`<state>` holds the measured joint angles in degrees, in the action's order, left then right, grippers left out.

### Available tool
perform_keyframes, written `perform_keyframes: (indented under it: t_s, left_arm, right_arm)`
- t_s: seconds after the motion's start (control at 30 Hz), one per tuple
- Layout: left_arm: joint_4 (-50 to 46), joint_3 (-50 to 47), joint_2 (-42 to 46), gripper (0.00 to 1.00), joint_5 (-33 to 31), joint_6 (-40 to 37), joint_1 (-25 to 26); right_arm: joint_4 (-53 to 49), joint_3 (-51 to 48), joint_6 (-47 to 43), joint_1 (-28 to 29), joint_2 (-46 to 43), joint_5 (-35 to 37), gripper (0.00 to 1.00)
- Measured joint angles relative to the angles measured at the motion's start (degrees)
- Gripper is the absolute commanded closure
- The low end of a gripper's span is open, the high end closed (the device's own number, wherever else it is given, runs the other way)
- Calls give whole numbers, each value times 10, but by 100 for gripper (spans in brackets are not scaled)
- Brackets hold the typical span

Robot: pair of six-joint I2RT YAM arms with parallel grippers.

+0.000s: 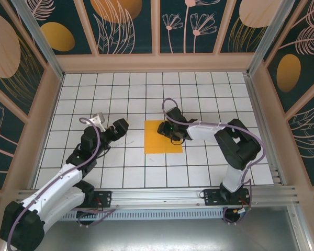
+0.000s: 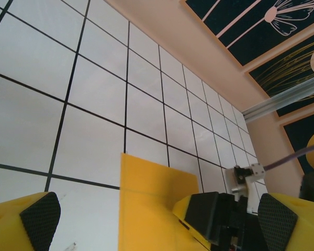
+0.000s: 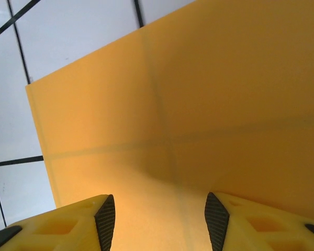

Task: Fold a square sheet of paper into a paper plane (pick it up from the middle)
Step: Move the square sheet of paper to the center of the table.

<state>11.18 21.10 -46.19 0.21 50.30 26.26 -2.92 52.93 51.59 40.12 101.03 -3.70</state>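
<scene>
The square sheet of paper (image 1: 158,144) lies flat on the table (image 1: 94,94), directly under the right gripper (image 3: 159,219), whose jaws stand half apart and empty, while the left gripper (image 1: 120,127) hangs wide open just to its left.

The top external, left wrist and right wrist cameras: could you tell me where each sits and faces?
Top external: above and behind the bases, looking down; left gripper, and right gripper over the square sheet of paper.
Left wrist: low, facing the sheet's edge; left gripper open.
Right wrist: just above the sheet; its fingers apart.
All share the sheet.
</scene>
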Motion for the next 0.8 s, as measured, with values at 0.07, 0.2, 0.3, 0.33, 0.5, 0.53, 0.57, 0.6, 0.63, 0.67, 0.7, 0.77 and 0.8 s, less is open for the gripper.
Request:
perform_keyframes:
  t_s: [0.07,0.2,0.3,0.33,0.5,0.53,0.57,0.6,0.63,0.67,0.7,0.77,0.8]
  left_arm:
    - [0,-7,4,1,-2,0,0]
    - [1,-12,5,1,-3,0,0]
    - [2,-12,5,1,-2,0,0]
    - [2,-12,5,1,-1,-1,0]
    - [3,-12,5,1,-1,-3,0]
    - [4,-12,5,1,-2,-3,0]
    - [4,-12,5,1,-3,-3,0]
    - [4,-12,5,1,-4,-3,0]
    - [4,-12,5,1,-6,-3,0]
    - [4,-12,5,1,-7,-3,0]
    - [4,-12,5,1,-7,-5,0]
    - [4,-12,5,1,-7,-5,0]
    - [4,-12,5,1,-8,-5,0]
  right_arm:
    - [-1,-15,8,0,-15,8,47]
    - [-22,-13,-12,0,-24,19,47]
    - [-47,5,-34,1,-28,25,45]
    - [-52,11,-41,1,-32,26,45]
    - [-68,47,-74,10,-35,24,45]
    - [-72,60,-80,17,-31,23,46]
    - [-74,73,-85,26,-24,22,46]
    - [-76,88,-90,35,-15,21,47]
    - [-76,101,-94,44,-4,20,47]
    - [-76,114,-98,54,8,18,47]
    - [-76,120,-100,60,17,16,47]
    - [-78,124,-108,73,38,6,47]
    - [-81,124,-111,75,44,3,47]
